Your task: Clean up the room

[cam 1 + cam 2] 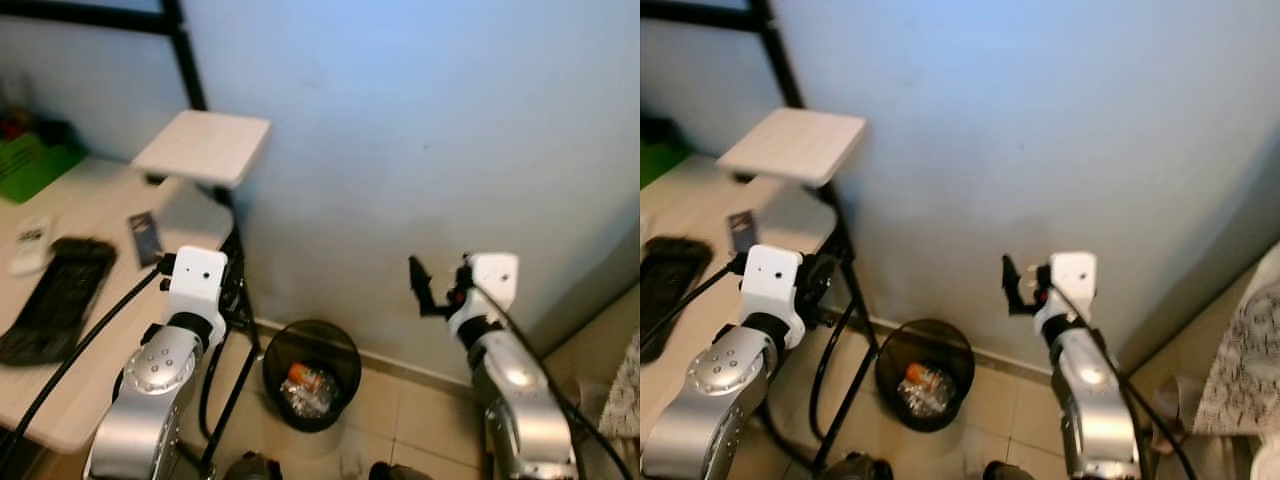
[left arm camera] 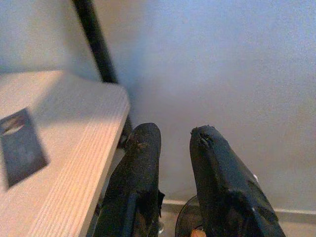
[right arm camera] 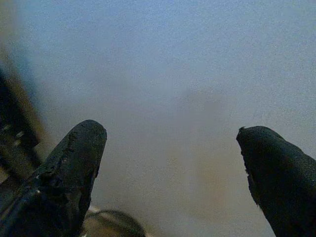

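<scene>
open air above waste bin (image 1: 311, 374) between both arms | blocked ahead by wall (image 1: 420, 150) | hemmed left by bench (image 1: 90, 330), black frame (image 1: 232, 300)

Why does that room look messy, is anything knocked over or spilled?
Nothing looks spilled or knocked over. The black trash bin stands upright on the floor by the wall with rubbish inside it. On the desk, the handheld game console and remote lie a bit crooked, that is all.
</scene>
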